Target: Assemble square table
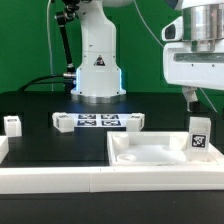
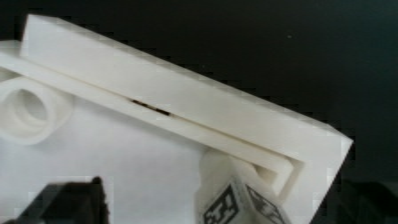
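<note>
The white square tabletop (image 1: 150,152) lies tray-like at the exterior view's front right. One tagged white leg (image 1: 199,133) stands upright in its near right corner. My gripper (image 1: 191,98) hangs a little above that leg, open and empty. In the wrist view the tabletop's rim corner (image 2: 196,95) and a round socket (image 2: 25,105) show, with the leg (image 2: 240,198) standing below my spread fingers; the gripper (image 2: 214,212) does not touch it. Three more legs lie on the black table: one at far left (image 1: 12,124) and two (image 1: 63,121) (image 1: 132,120) beside the marker board.
The marker board (image 1: 98,121) lies flat in front of the robot base (image 1: 98,75). Long white border bars (image 1: 50,180) run along the table's front edge and up the left side. A green backdrop stands behind.
</note>
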{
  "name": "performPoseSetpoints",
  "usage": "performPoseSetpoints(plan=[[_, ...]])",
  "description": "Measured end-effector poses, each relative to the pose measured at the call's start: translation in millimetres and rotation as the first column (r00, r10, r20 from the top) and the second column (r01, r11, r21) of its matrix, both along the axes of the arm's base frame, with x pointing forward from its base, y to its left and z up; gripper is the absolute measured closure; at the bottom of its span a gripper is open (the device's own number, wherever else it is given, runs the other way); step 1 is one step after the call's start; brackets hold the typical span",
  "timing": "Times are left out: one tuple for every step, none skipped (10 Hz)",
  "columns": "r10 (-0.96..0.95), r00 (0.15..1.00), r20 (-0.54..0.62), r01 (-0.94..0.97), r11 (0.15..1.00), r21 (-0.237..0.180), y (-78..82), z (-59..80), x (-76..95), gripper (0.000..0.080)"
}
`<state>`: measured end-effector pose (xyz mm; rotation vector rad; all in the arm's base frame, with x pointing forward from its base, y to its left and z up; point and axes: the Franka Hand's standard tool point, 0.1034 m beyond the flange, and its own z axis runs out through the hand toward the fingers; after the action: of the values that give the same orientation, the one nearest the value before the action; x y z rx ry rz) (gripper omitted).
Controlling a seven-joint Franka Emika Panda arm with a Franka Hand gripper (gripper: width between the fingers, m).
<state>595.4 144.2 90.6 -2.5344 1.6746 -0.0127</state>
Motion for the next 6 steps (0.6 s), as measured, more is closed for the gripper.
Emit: performPoseSetpoints(plan=[[0.0, 1.0, -0.001, 0.0, 1.0, 0.0, 0.0, -0.5, -0.5, 0.0151], [0.0, 1.0, -0.001, 0.0, 1.0, -0.001, -0.1, -0.6, -0.5, 0.0151], [0.029, 1.0, -0.001, -0.029, 1.0, -0.004, -0.6, -0.8, -1.6, 0.0151], [0.136, 0.991, -0.002, -0.136, 0.991, -0.011, -3.6, -1.3, -9.9, 0.0151], [0.21, 0.978, 0.005, -0.21, 0.978, -0.018, -11.1, -1.7, -23.4, 0.0151], [0.267, 0.964, 0.008, -0.266, 0.964, -0.026, -18.9, -3.0, -37.1, 0.0151]])
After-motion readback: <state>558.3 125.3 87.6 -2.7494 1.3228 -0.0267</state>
